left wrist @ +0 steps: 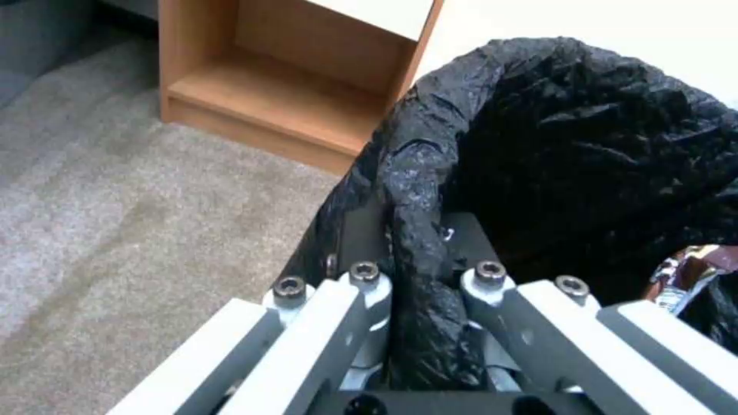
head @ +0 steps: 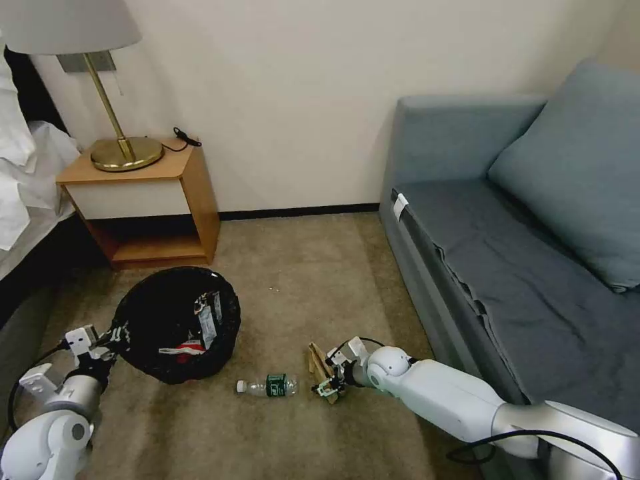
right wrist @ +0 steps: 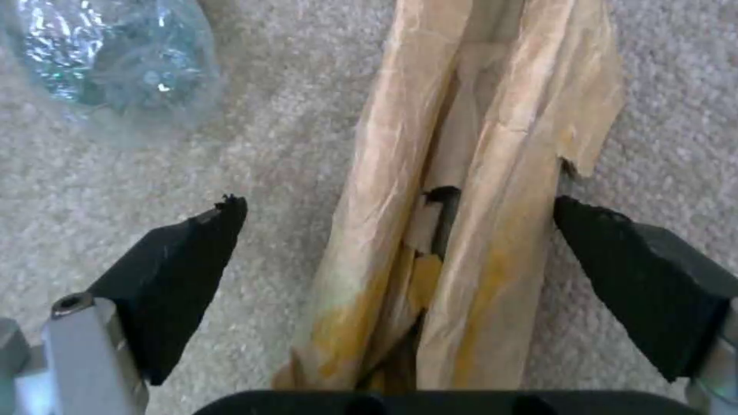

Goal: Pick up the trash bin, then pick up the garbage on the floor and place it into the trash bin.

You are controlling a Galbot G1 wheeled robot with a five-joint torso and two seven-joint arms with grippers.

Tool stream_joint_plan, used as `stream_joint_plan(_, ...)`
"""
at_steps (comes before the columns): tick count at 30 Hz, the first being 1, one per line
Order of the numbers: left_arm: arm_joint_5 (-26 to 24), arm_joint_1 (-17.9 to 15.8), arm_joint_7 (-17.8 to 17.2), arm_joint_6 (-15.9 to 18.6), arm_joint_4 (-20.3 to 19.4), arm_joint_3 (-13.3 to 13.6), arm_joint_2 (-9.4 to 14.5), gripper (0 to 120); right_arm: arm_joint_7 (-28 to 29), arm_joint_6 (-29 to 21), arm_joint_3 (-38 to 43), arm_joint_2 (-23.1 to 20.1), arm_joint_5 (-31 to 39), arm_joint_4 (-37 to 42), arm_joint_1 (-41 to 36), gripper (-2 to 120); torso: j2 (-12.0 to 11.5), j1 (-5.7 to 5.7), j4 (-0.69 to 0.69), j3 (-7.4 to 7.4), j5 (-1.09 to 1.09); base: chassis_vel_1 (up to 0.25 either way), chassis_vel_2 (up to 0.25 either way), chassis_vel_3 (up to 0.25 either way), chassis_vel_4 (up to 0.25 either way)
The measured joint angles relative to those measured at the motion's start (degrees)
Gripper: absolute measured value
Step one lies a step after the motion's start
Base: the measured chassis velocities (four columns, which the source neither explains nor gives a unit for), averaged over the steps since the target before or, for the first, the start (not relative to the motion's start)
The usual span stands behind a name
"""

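Note:
The trash bin (head: 175, 323), round and lined with a crinkly black bag, tilts toward me at the left of the carpet. My left gripper (head: 113, 339) is shut on the trash bin's rim (left wrist: 419, 230), pinching the bag between its fingers. Snack wrappers (head: 200, 327) lie inside the bin. A clear bottle with a green label (head: 268, 385) lies on the carpet just right of the bin. My right gripper (head: 329, 385) is open, its black pads (right wrist: 184, 265) either side of the tan folded cardboard piece (right wrist: 461, 202) on the floor.
A wooden nightstand (head: 143, 200) with a brass lamp (head: 120, 127) stands behind the bin. A grey-blue sofa (head: 520, 240) runs along the right. A bed edge (head: 27, 193) is at the far left. Open carpet (head: 300, 267) lies between them.

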Motion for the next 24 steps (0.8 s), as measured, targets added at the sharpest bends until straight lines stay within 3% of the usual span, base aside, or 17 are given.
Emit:
stream_joint_plan(9, -0.05, 0.07, 0.05, -0.07, 0.27, -0.24, 0.06, 5, -1.27, 1.36, 0.09, 1.47, -2.5, -3.22, -0.14, 96, 0.0, 0.0, 0.0, 0.0, 0.0, 0.0, 0.0, 0.0, 0.0)
stream_joint_plan(24, -0.07, -0.12, 0.07, -0.12, 0.26, 0.1, -0.14, 5, -1.53, 2.12, 0.56, 0.06, -4.31, -3.31, -0.4, 46, 0.01, 0.0, 0.0, -0.01, 0.01, 0.0, 0.0, 0.0, 0.0)
